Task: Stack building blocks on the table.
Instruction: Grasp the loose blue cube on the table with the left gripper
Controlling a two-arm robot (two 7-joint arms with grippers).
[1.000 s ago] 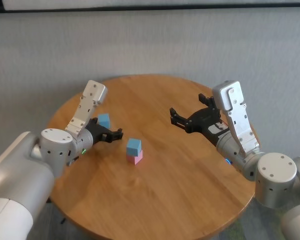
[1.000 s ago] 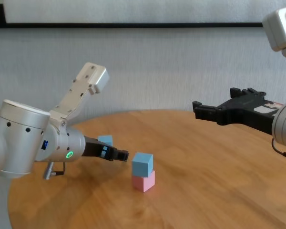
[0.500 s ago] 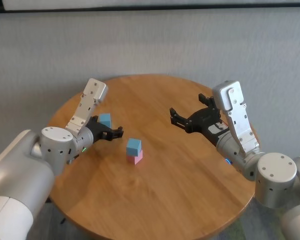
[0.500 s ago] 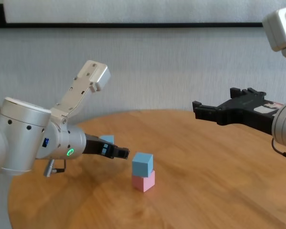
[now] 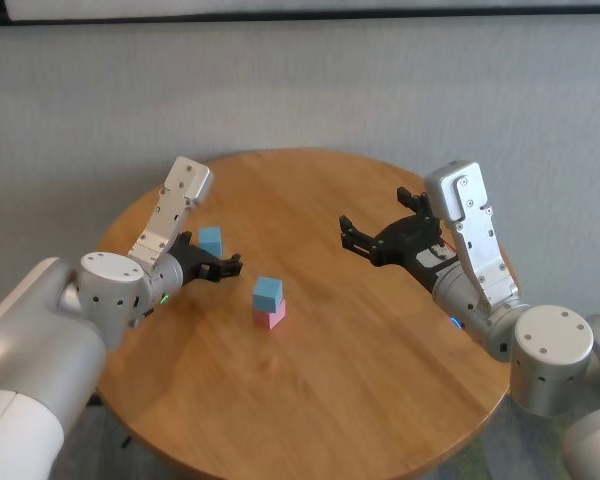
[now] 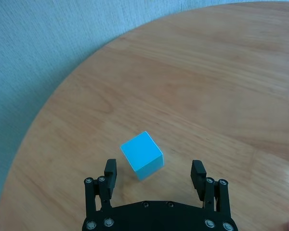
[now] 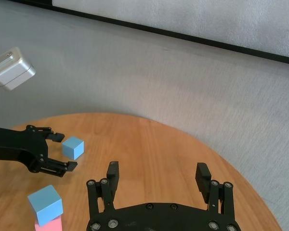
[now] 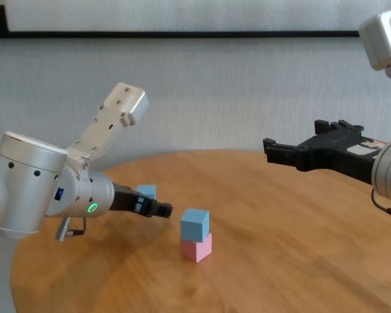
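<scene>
A light blue cube [image 5: 268, 291] sits on a pink cube [image 5: 271, 318] near the middle of the round wooden table [image 5: 340, 400]; the stack also shows in the chest view [image 8: 195, 224]. A second light blue cube [image 5: 210, 241] lies alone at the left. My left gripper [image 5: 230, 265] is open and empty, low over the table between that cube and the stack. In the left wrist view the loose cube [image 6: 141, 155] lies just ahead of the open fingers [image 6: 198, 169]. My right gripper [image 5: 375, 216] is open and empty, held above the table's right side.
A grey wall rises behind the table. The table's rim [image 8: 182, 155] curves close behind the loose cube. Bare wood [image 5: 360, 330] lies to the right and front of the stack.
My left gripper has drawn back slightly to the left, away from the stack. The right arm and the stacked cubes have not moved.
</scene>
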